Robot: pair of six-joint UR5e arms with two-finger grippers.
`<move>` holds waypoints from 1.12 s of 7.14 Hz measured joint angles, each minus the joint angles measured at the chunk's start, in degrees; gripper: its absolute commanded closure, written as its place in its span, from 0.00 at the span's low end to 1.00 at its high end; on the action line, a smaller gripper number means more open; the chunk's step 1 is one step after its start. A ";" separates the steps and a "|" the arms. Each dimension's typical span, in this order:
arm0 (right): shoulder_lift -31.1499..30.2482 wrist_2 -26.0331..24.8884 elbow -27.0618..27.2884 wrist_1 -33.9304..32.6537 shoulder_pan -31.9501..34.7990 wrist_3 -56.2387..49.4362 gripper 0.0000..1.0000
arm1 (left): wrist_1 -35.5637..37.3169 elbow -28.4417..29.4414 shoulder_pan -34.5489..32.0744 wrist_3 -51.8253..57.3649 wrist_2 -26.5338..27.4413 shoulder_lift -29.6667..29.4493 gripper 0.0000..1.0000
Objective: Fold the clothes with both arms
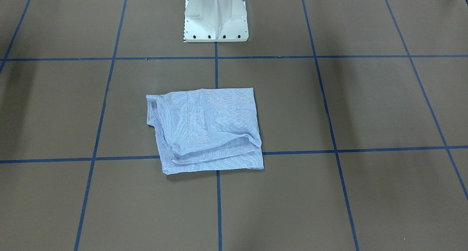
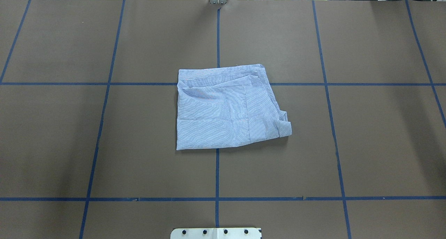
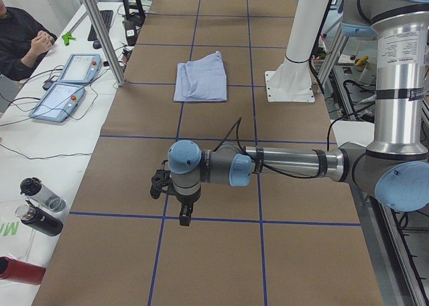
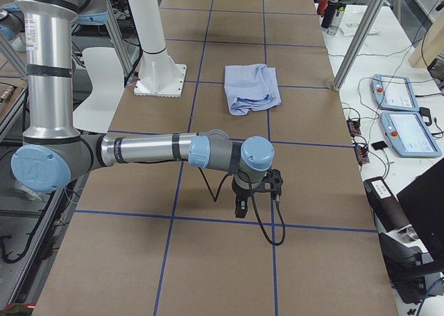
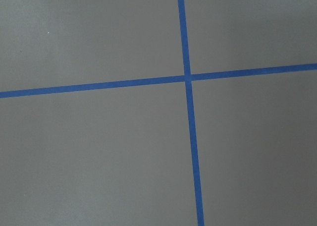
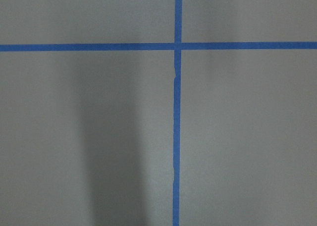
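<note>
Left end effector (image 3: 182, 215) and right end effector (image 4: 240, 206) hung over bare table (image 2: 104, 145) at opposite ends; couldn't tell if either was spread or pressed together. Shirt (image 2: 226, 108) lay folded, near-square, mid-table, well apart from both and inward of each; neither arm was clearly nearer.

The left claw (image 3: 182, 216) and right claw (image 4: 239, 208) are too small to judge.

Even, diffuse overhead light covers the brown worktop (image 2: 156, 40). Soft, broad shadows streak it, one vertical band darkening the right wrist view. Exterior views are sharp.
</note>
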 measured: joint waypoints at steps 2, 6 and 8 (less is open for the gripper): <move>-0.37 -0.17 -1.00 2.57 0.15 0.05 0.00 | 0.00 0.00 0.00 0.00 0.05 -0.02 0.00; -0.33 -0.13 -1.94 3.78 0.15 0.35 0.00 | 0.03 0.00 0.03 0.00 0.18 -0.03 0.00; -0.32 -0.06 -1.97 3.80 0.15 0.42 0.00 | 0.06 0.00 0.01 0.00 0.23 -0.03 0.00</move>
